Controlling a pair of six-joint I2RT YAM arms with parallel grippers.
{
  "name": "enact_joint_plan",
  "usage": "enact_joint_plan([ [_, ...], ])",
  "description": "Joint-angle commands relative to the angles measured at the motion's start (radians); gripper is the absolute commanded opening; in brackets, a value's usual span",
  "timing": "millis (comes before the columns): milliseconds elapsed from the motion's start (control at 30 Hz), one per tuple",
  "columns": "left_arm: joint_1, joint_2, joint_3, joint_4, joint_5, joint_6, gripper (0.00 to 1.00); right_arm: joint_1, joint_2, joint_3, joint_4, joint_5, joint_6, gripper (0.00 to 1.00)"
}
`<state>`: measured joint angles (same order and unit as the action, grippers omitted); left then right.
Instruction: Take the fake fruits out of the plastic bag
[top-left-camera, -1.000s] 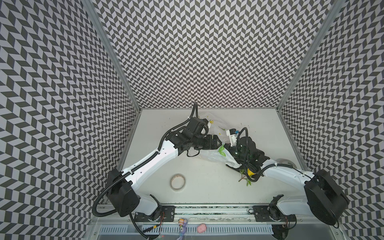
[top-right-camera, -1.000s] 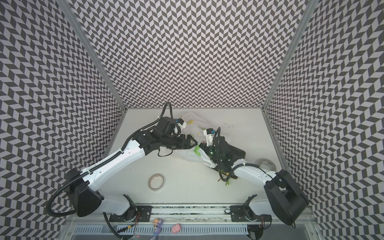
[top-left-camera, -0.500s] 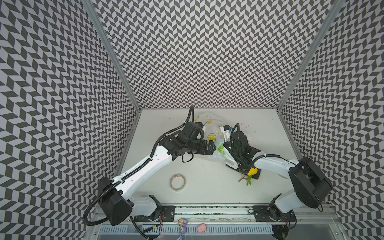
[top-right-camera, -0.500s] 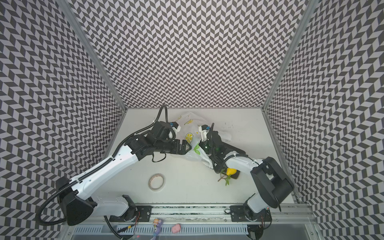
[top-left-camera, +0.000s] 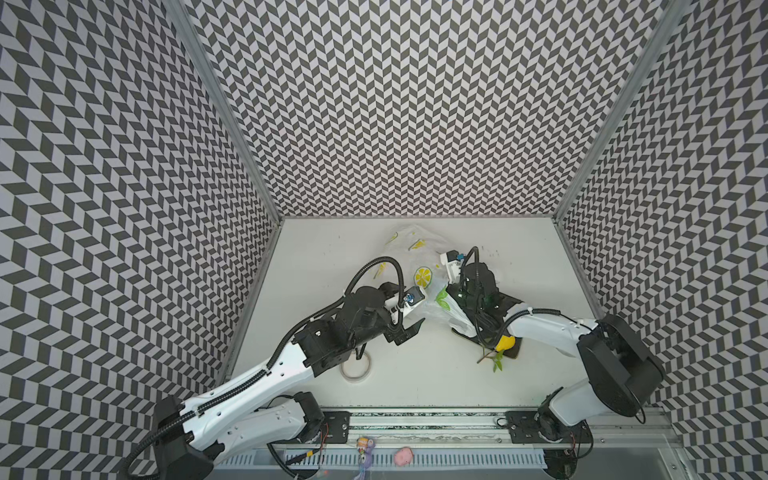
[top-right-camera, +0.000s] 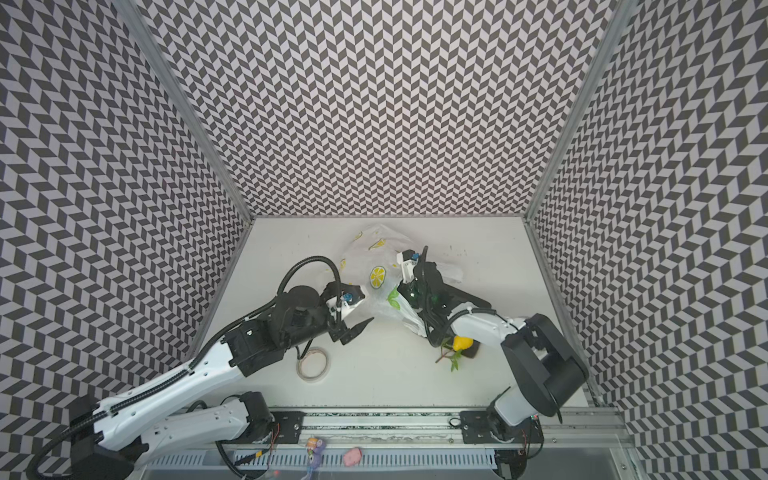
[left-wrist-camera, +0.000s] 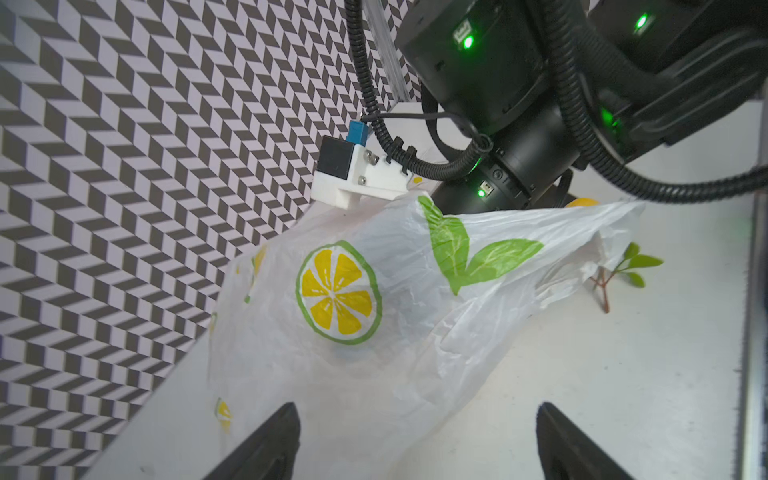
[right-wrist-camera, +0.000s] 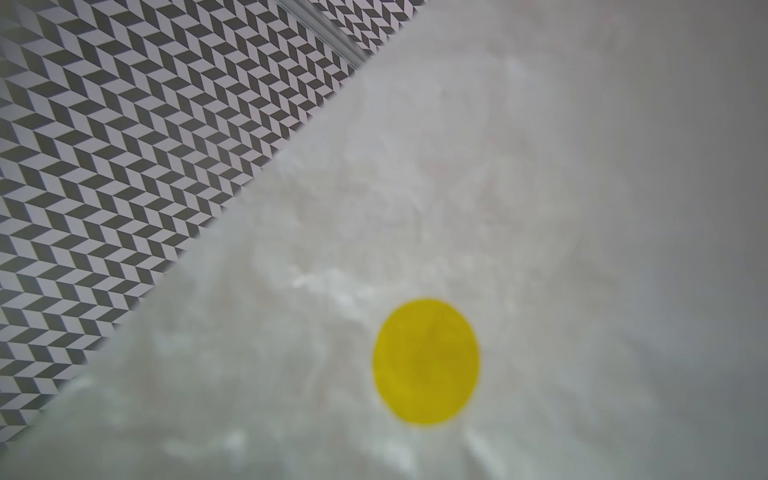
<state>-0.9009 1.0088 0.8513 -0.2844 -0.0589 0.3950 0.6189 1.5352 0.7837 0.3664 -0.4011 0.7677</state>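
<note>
The white plastic bag (top-left-camera: 415, 253) (top-right-camera: 374, 257) printed with lemon slices lies crumpled at mid-table. My left gripper (top-left-camera: 409, 330) (left-wrist-camera: 415, 440) stands open beside the bag's near edge, and the film (left-wrist-camera: 353, 332) reaches just between its fingers. The right gripper's body (top-left-camera: 467, 291) presses into the bag from the right. Its fingers are hidden by the film, and the right wrist view shows only blurred bag (right-wrist-camera: 457, 208) and patterned wall. One of the fake fruits, a yellow pear (top-left-camera: 505, 343) (top-right-camera: 462, 343) with a leafy twig (left-wrist-camera: 623, 270), lies outside the bag beside the right forearm.
A dark tray (top-right-camera: 473, 353) lies partly under the right arm, below the pear. A roll of tape (top-left-camera: 355, 368) sits on the table under the left arm. Small toys (top-left-camera: 403, 457) lie on the front rail. Patterned walls close in three sides.
My left gripper has drawn back toward the front, off the bag. The right arm's elbow has swung in to the left, uncovering more of the pear.
</note>
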Motion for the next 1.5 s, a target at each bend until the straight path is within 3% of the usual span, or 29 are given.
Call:
enact_joint_plan([
  [0,0.014,0.042,-0.018,0.135,0.014,0.191,0.81,-0.001,-0.033,0.002,0.016,0.005,-0.002,0.84],
  [233,0.042,0.085,-0.027,0.147,0.103,0.290,0.53,-0.001,-0.041,0.006,0.003,0.023,-0.008,0.84],
  [367,0.063,0.097,-0.029,0.111,0.171,0.324,0.46,-0.002,-0.045,0.010,-0.004,0.036,-0.016,0.84],
  [467,0.071,0.122,-0.022,0.078,0.200,0.338,0.44,-0.004,-0.047,0.016,-0.010,0.038,-0.017,0.84],
  [600,0.071,0.139,-0.021,0.096,0.207,0.335,0.56,-0.005,-0.045,0.024,-0.015,0.038,-0.019,0.84],
  [667,0.072,0.160,-0.022,0.107,0.186,0.339,0.55,-0.005,-0.043,0.029,-0.015,0.038,-0.019,0.84],
  [800,0.070,0.189,-0.025,0.148,0.071,0.346,0.33,-0.004,-0.043,0.038,-0.023,0.035,-0.020,0.84],
  [933,0.072,0.154,-0.051,0.168,0.038,0.354,0.00,-0.011,-0.043,0.047,-0.053,0.043,-0.035,0.84],
  [1233,0.126,-0.004,-0.199,0.054,0.112,0.431,0.00,-0.048,-0.027,0.052,-0.199,0.145,-0.100,0.86],
  [1467,0.155,-0.020,-0.260,0.021,0.154,0.488,0.00,-0.047,0.030,0.073,-0.273,0.279,-0.092,0.89],
])
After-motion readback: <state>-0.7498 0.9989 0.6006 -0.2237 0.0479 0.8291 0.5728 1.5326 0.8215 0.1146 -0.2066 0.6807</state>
